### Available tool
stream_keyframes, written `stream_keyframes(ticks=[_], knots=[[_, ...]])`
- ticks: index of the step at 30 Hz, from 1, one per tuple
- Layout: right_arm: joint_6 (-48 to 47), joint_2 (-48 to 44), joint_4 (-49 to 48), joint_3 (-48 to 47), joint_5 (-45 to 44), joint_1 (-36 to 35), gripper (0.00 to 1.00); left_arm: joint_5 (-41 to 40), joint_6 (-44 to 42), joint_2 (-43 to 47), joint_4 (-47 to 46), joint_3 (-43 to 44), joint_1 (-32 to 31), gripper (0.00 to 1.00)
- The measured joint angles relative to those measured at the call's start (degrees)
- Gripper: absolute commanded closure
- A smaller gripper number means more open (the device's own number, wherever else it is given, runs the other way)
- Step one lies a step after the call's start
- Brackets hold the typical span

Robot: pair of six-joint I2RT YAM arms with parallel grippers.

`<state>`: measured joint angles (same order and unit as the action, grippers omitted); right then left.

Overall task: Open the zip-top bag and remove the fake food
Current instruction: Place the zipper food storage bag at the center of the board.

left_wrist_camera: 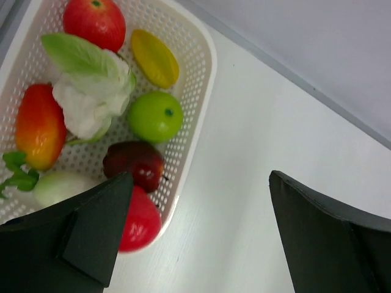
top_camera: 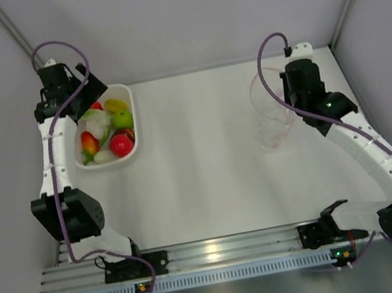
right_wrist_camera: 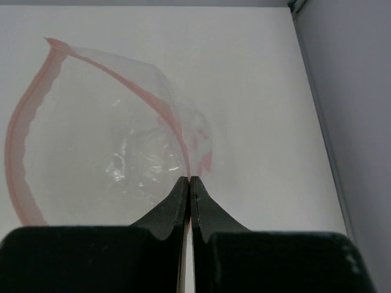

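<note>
Left claw (left_wrist_camera: pixel 200 177) spread, hovering over basket (left_wrist_camera: pixel 208 61); food (left_wrist_camera: pixel 154 116) lies inside it. Far right, bag (right_wrist_camera: pixel 122 134) gapes, apparently empty. Right claw (right_wrist_camera: pixel 190 180) pressed together, pinching its zip rim. Risk: slick film slips from that thin pinch.
</note>
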<state>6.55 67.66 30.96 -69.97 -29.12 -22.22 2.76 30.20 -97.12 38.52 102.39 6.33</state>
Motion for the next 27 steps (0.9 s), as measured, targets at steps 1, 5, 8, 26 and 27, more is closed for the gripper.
stream_keyframes(ticks=[1,5,8,26,27], knots=[[-0.48,0.68,-0.09,-0.76,-0.81,0.55,1.0,0.52,-0.11,3.06,-0.09,-2.69,0.0,0.01],[-3.13,5.44,-2.25,-2.93,-5.73,1.53,1.0,1.66,-1.22,12.46,0.02,-12.68,-0.57,0.01],[-4.35,12.57,-2.56,-6.71,-8.04,1.2,1.0,0.79,-2.86,18.32,1.05,-19.76,-2.64,0.02],[0.33,32.7,0.15,-26.6,-5.57,-11.69,0.19,-12.26,-9.33,45.16,7.8,-36.39,-6.1,0.01],[0.37,31.17,0.59,-26.49,-5.49,-11.74,0.14,-12.17,-9.4,45.38,7.63,-37.81,-6.1,0.02]])
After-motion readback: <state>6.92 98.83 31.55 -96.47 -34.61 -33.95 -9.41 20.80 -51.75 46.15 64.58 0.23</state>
